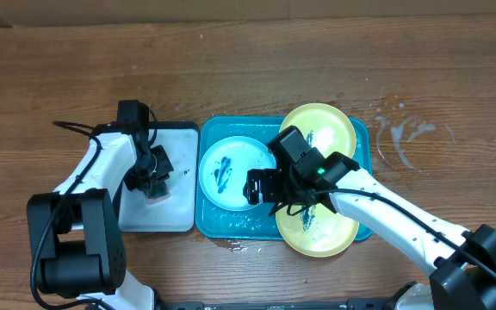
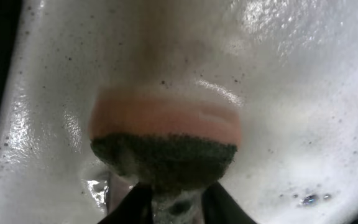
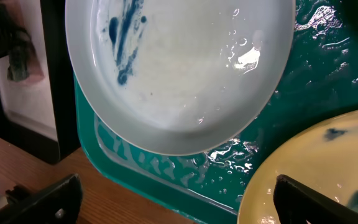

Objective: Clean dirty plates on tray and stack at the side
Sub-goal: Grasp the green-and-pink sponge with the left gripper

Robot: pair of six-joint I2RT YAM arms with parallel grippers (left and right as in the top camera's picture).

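Left jaws are clenching a pink-and-green sponge [image 2: 163, 140] over the white black-rimmed tray [image 1: 179, 207] left of the teal plastic tray [image 1: 218, 222]; right jaws are hanging released above its blue-rimmed plate [image 1: 222, 172], beside two yellow-green plates [image 1: 325, 127].

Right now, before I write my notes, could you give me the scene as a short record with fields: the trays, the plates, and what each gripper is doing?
blue tray: wet, carries three plates
blue plate: left part of the blue tray, dark smears
back yellow plate: right part, smeared
front yellow plate: right part, smeared
white tray: beside the blue tray, on its left
sponge: pink with a dark scrub side, over the white tray
left gripper: pinching the sponge
right gripper: open, empty, above the blue tray
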